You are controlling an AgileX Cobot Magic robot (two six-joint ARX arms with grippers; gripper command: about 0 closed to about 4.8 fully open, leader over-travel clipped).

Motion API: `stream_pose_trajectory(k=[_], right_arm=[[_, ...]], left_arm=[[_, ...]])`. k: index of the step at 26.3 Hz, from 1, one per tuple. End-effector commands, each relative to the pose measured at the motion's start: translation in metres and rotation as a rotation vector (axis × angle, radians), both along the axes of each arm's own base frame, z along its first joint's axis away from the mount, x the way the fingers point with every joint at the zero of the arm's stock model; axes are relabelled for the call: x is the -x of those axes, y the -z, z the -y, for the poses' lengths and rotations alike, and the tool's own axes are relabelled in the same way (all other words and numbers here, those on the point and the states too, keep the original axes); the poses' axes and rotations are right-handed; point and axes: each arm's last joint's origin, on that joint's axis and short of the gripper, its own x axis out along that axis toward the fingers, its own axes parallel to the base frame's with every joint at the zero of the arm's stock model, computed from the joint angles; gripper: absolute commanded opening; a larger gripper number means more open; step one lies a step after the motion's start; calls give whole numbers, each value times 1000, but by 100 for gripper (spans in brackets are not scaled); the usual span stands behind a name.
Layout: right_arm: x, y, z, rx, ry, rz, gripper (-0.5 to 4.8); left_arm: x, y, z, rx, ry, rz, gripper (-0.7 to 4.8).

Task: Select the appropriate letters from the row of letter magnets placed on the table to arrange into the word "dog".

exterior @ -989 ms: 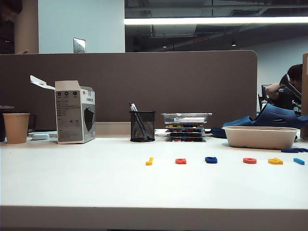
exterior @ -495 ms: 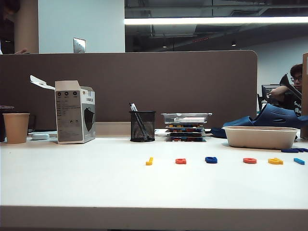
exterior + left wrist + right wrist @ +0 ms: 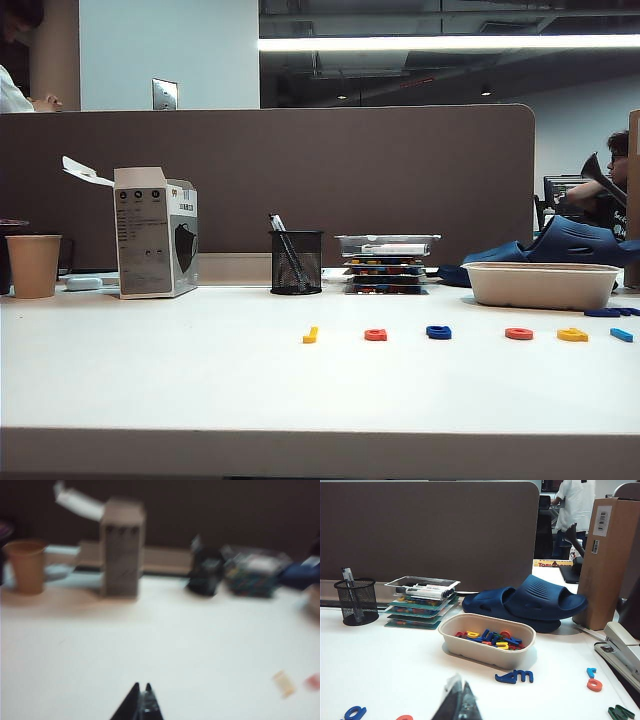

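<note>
6 letter magnets sit in a row on the white table (image 3: 180, 380), toward its right half, all flat and apart from each other. From left to right in the exterior view: thin yellow stick letter (image 3: 311, 335), squarish red-orange letter (image 3: 376, 335), dark blue "g" (image 3: 438, 332), red-orange "o" (image 3: 519, 334), yellow "d" (image 3: 572, 335), light blue letter (image 3: 621, 335) near the right edge.

Neither arm shows in the exterior view. Left gripper (image 3: 141, 686): fingertips together, over bare table, nothing between them; that pic is blurred, with the yellow stick and a red blur off to one side. Right gripper (image 3: 457, 684): tips together, empty, above the table, with the dark blue "g" and a red-orange letter (image 3: 405, 718) at the frame's edge nearby.

Toward the back edge: paper cup (image 3: 33, 265) at the left, opened carton (image 3: 155, 233), mesh pen holder (image 3: 296, 262), stack of trays (image 3: 386, 263), beige tub (image 3: 541, 284) holding loose letters. A blue slipper (image 3: 530, 601) lies behind the tub, and a few spare letters lie beside it.
</note>
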Motion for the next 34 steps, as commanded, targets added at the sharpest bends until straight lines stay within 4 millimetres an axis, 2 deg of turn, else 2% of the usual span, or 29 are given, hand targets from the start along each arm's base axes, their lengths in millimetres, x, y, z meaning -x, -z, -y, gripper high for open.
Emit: stream_pose_trajectory(k=[1, 8, 11, 12, 13, 14, 18, 24, 26, 29, 34], right_arm=[[1, -1, 0, 0, 3, 22, -8], [1, -1, 0, 0, 3, 22, -8], [1, -1, 0, 1, 4, 22, -8], [1, -1, 0, 0, 3, 22, -8], [1, -1, 0, 0, 3, 22, -8], [1, -1, 0, 0, 3, 22, -8], [1, -1, 0, 0, 3, 22, -8], [1, -1, 0, 0, 3, 22, -8], [1, -1, 0, 0, 4, 22, -8], [1, 0, 0, 0, 3, 21, -8], [1, 0, 0, 0, 4, 21, -8]], left_arm=[[24, -54, 3, 176, 74, 1, -6], [75, -135, 8, 153, 140, 2, -5], [89, -170, 10, 159, 161, -15, -5], [95, -194, 10, 177, 169, -35, -5], [97, -215, 11, 179, 192, -57, -5], [98, -228, 12, 180, 212, -70, -5], [91, -269, 13, 221, 297, -137, -5], [77, -307, 14, 268, 405, -186, -5], [67, -318, 16, 296, 453, -216, -4], [51, -322, 21, 295, 505, -274, -4], [26, -316, 37, 291, 582, -412, -4]])
